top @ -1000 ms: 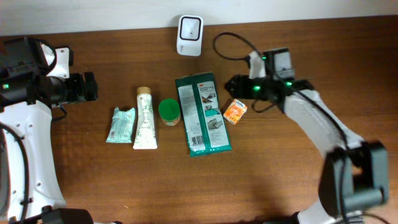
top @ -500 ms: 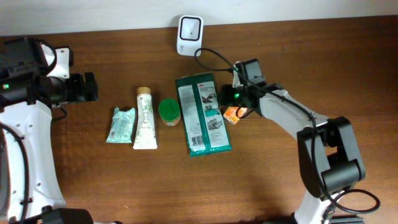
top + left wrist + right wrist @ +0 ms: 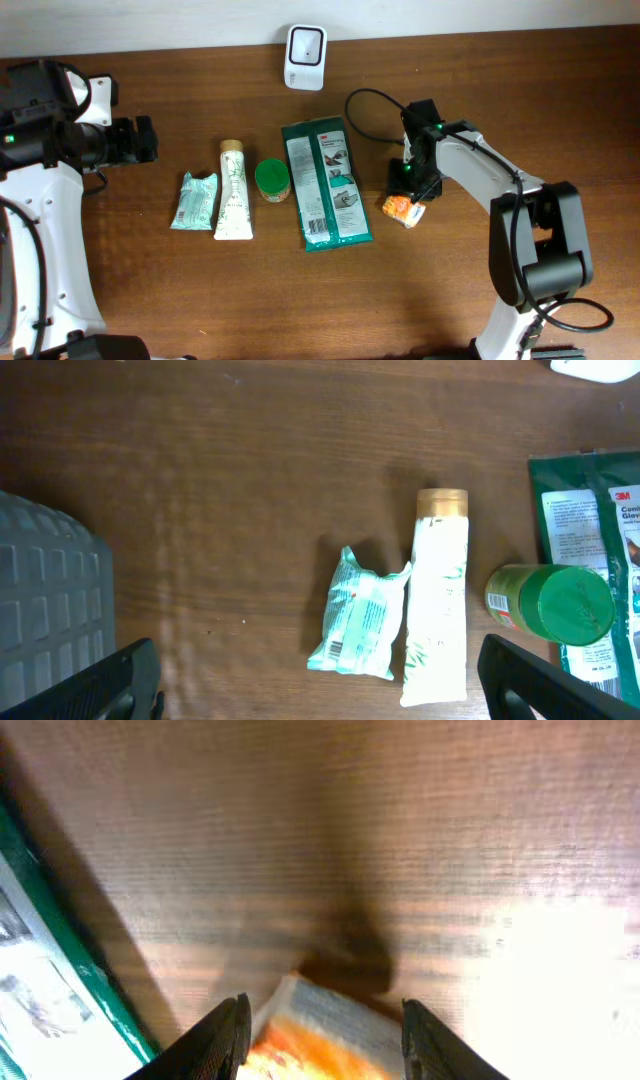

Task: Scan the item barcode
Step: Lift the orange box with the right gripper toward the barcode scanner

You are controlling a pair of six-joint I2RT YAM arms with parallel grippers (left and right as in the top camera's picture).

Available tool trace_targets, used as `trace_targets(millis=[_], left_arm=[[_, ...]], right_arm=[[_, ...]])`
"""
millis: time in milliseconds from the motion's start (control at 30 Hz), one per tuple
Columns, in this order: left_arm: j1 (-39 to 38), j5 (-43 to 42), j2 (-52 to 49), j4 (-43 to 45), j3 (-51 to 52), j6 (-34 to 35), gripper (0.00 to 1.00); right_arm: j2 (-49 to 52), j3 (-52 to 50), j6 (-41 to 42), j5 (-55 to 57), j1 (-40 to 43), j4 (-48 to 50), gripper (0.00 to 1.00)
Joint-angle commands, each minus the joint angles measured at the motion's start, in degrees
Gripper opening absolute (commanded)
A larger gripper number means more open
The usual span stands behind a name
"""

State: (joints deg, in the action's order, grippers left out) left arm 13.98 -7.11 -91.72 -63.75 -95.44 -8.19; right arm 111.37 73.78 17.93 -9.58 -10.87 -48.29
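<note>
A small orange packet [image 3: 403,209] sits between the fingers of my right gripper [image 3: 410,192], to the right of the green pack. In the right wrist view the orange packet [image 3: 320,1045] fills the gap between the two fingers, and my right gripper [image 3: 325,1020] is shut on it; a dark shadow lies on the wood beyond it. The white scanner [image 3: 305,44] stands at the table's back edge. At the far left my left gripper [image 3: 146,140] is open and holds nothing; its wrist view shows my left gripper [image 3: 320,680] wide apart with the mint sachet and white tube in view between the fingers.
A row lies mid-table: a mint sachet [image 3: 193,200], a white tube [image 3: 232,190], a green-lidded jar [image 3: 271,179] and a flat green pack [image 3: 326,183]. A black cable [image 3: 370,80] loops behind the right arm. The green pack's edge [image 3: 40,940] shows left of the right gripper.
The right gripper swung in over the orange packet, closed around it, and carried it right and toward the front of the table. The left arm has not moved.
</note>
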Motion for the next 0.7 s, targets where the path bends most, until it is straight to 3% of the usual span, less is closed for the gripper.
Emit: trace_targets(millis=[0,167,233,267,300,367,533,667], left_arm=[[0.1,-0.6,0.3,0.1,-0.1,-1.1,0.99],[0.1,-0.6,0.3,0.1,-0.1,-1.1,0.99],[0.1,-0.6,0.3,0.1,-0.1,-1.1,0.99],[0.1,-0.6,0.3,0.1,-0.1,-1.1,0.99],[0.1,-0.6,0.3,0.1,-0.1,-1.1,0.99],[0.1,-0.6,0.3,0.1,-0.1,-1.1,0.99],[0.1,-0.6,0.3,0.1,-0.1,-1.1,0.99],[0.1,-0.6,0.3,0.1,-0.1,-1.1,0.99]], right_arm=[[-2.8,1.7,-6.0,-5.6,0.7,-1.3,0.55],[-13.0,3.8,-10.7,-7.6,5.1,-11.7,0.58],[-12.8,1.5,-10.6,-7.3,4.3,-16.1,0.49],[-12.3,0.2,-10.6,-7.0,3.6,-16.0,0.48],[-11.4,-2.3,-9.5,-4.3,2.2,-16.0,0.41],[-10.2,-5.8,-4.7,4.2,1.0,-16.0,0.41],[-10.1,-10.1,-4.8,6.4,1.0,-14.8,0.41],[-10.0,-13.6,-4.8,2.2,-1.1,-4.2,0.41]])
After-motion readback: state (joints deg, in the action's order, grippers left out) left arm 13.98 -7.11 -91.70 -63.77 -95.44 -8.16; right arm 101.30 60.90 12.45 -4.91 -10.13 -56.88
